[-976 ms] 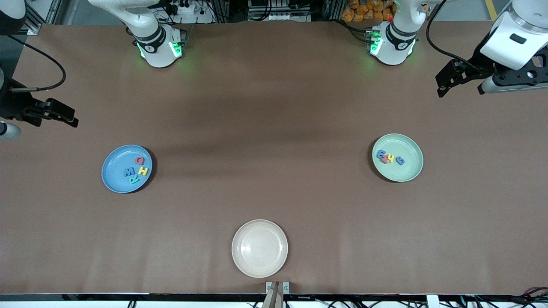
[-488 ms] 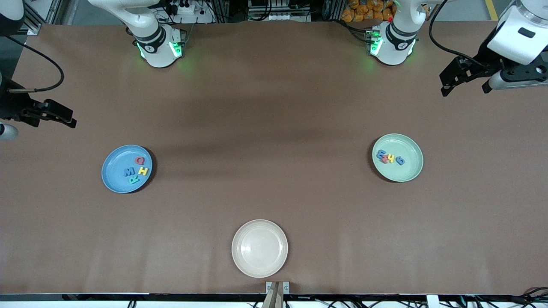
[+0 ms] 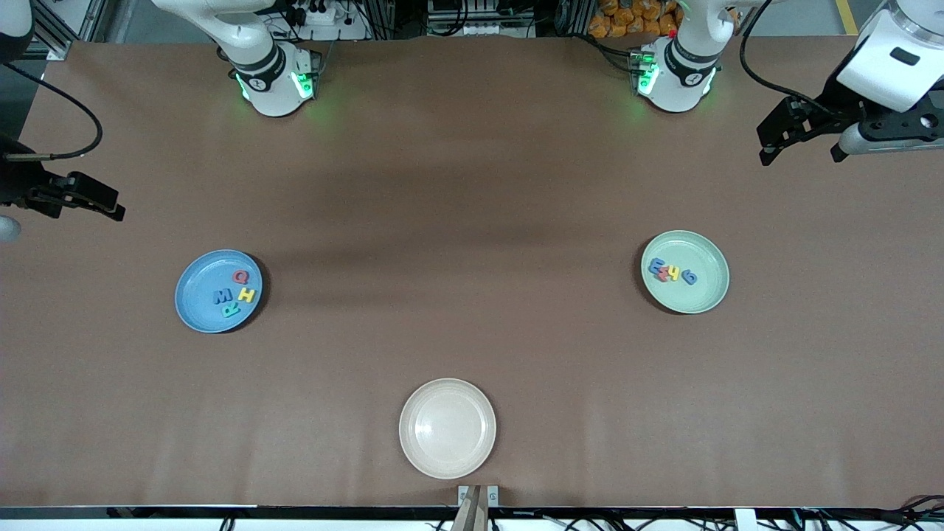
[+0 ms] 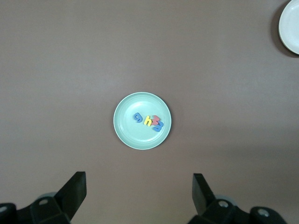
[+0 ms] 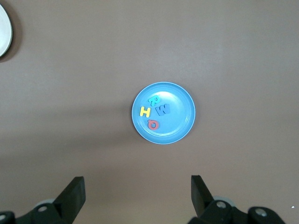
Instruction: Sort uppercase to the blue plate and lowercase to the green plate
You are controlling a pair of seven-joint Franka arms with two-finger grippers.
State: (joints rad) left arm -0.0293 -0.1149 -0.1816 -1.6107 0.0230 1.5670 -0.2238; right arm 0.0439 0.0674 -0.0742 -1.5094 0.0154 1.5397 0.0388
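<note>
Uppercase letters (image 3: pixel 235 293) resting in blue plate (image 3: pixel 198 310), lowercase letters (image 3: pixel 670 272) in green plate (image 3: pixel 704 295). Left gripper (image 3: pixel 804 133) and right gripper (image 3: pixel 77 195) raised at table ends, spread wide, holding nothing.

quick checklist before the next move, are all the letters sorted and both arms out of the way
1. Blue plate holds four letters, the uppercase set: ok.
2. Green plate holds four letters, the lowercase set: ok.
3. Beige plate, nearest the front camera, has no letters in it: ok.
4. No stray letters visible on the table: ok.
5. Left gripper open, holding nothing, up over the left arm's end of the table: ok.
6. Right gripper open, holding nothing, up over the right arm's end of the table: ok.
</note>
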